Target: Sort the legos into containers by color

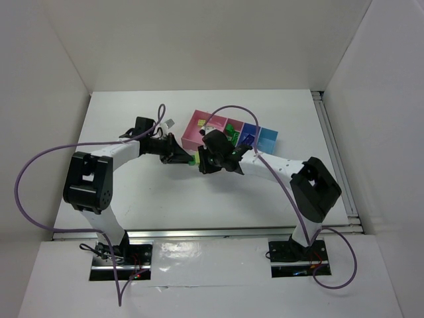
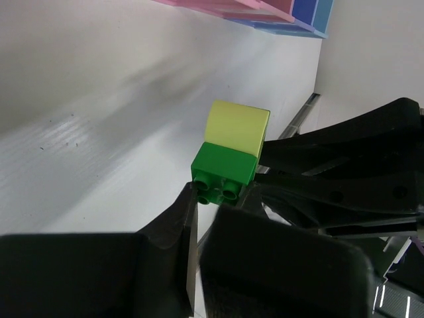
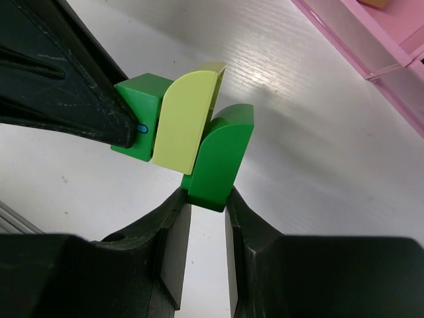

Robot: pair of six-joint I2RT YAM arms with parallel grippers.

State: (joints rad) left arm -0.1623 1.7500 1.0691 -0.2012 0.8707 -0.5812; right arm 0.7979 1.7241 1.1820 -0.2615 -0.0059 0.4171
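Note:
A small stack of legos hangs above the table between both grippers: a green brick [image 3: 138, 114], a lime-yellow brick [image 3: 187, 120] and a second, rounded green brick [image 3: 220, 156]. My right gripper [image 3: 207, 197] is shut on the rounded green brick. From the other side, my left gripper [image 2: 212, 202] pinches the studded green brick [image 2: 223, 169], with the lime-yellow brick [image 2: 236, 127] beyond it. In the top view the grippers [image 1: 182, 154] [image 1: 207, 160] meet at the stack [image 1: 194, 160], just in front of the containers [image 1: 199, 139]. Small legos lie in some of the bins.
The joined bins run pink [image 1: 196, 136], magenta [image 1: 233, 123], blue [image 1: 250, 134], light blue [image 1: 269, 140] behind the right gripper. A pale small part of my left gripper's wrist shows left of the pink bin. White walls close the table in on three sides.

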